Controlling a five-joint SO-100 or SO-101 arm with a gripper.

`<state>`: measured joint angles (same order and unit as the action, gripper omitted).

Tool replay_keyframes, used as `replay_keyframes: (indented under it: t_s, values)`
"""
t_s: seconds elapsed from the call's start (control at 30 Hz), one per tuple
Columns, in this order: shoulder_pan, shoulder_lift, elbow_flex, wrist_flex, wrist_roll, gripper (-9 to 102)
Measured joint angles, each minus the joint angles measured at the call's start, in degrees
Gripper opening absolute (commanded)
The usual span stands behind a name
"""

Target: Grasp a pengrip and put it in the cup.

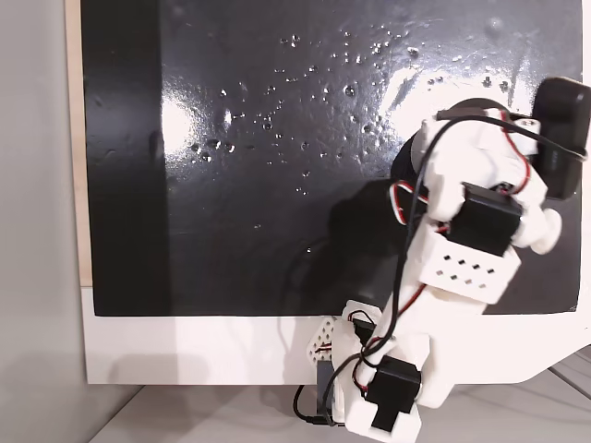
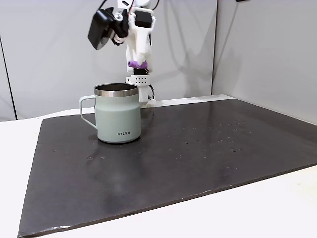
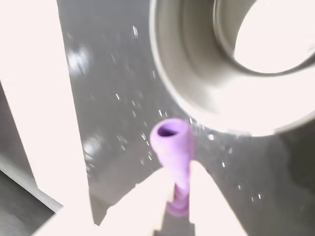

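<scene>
Pincer (image 3: pixel 178 196) clamped on pengrip (image 3: pixel 173 147), lower middle of wrist view, mug (image 3: pixel 197 93) upper right. Looks light, soft, grippy rubber, so pinched mid-length, won't slip. Held high above mug (image 2: pixel 118 116) in fixed view.

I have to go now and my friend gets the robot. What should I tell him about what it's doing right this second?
Gripper: shut on the pengrip, held up in the air.
Cup: upright on the black mat, handle to the left in a fixed view. In the wrist view its open mouth is just ahead of the pengrip.
Done: pengrip picked up.
Left: move over the cup's opening, open the fingers, drop it in.
</scene>
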<state>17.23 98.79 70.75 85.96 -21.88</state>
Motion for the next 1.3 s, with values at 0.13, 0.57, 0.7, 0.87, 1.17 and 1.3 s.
replay_keyframes:
  t_s: [0.13,0.57,0.7,0.87,1.17,1.3]
  values:
    - [6.33,-2.55,-4.66,0.09,-2.99,0]
    - [9.67,-8.00,-5.54,-0.18,-6.59,6]
    - [9.67,-8.00,-5.54,-0.18,-6.59,22]
    - [9.67,-8.00,-5.54,-0.18,-6.59,24]
    - [9.67,-8.00,-5.54,-0.26,-6.59,24]
    - [9.67,-8.00,-5.54,-0.26,-6.59,24]
